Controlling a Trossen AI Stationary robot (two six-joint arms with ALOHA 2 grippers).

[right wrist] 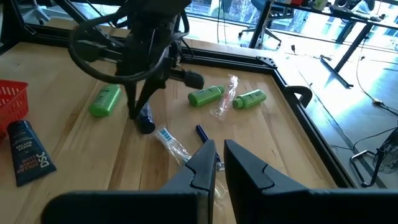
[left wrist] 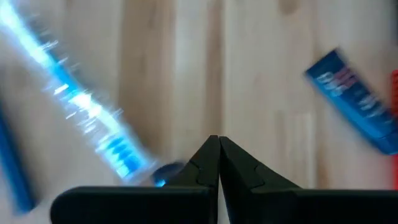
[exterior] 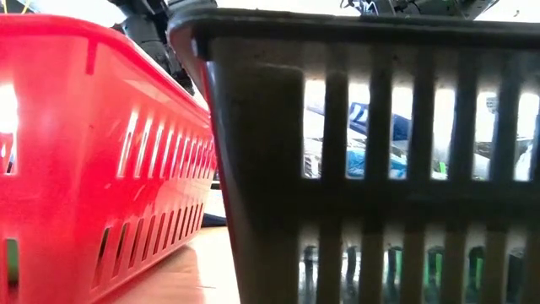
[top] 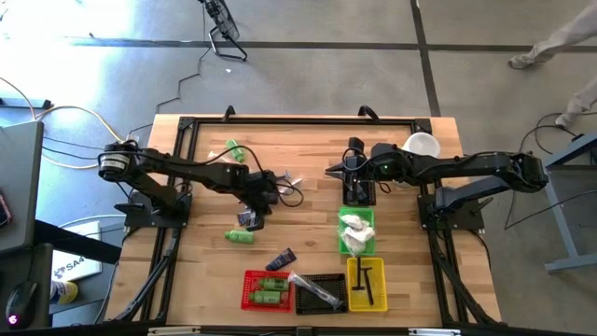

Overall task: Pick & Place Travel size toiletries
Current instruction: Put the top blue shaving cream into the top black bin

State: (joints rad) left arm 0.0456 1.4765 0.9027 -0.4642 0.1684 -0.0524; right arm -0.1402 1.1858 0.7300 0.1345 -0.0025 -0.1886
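My left gripper (top: 252, 213) (left wrist: 217, 142) hangs shut over the middle of the table, pointing steeply down. A small dark blue thing (right wrist: 146, 124) sits right at its fingertips. A clear-wrapped toothbrush (left wrist: 81, 106) (right wrist: 171, 143) lies on the wood beside it. Loose around it are a navy tube (top: 282, 259) (left wrist: 354, 99) and green bottles (top: 240, 237) (right wrist: 205, 96) (right wrist: 104, 101). My right gripper (top: 331, 171) (right wrist: 219, 149) waits above the table's far middle. A narrow gap shows between its fingers, with nothing in it. My left gripper has its fingertips (left wrist: 208, 155) together, with nothing visible between them. The dark blue thing (left wrist: 165, 175) shows just beside one finger. I cannot tell whether the gripper touches it.
A row of baskets stands at the near edge: red (top: 266, 289) (exterior: 101, 152) with green bottles, black (top: 322, 291) (exterior: 371, 152) with a wrapped toothbrush, yellow (top: 366, 283) with black razors. A green basket (top: 356, 231) holds white packets. A white cup (top: 422, 145) stands far right.
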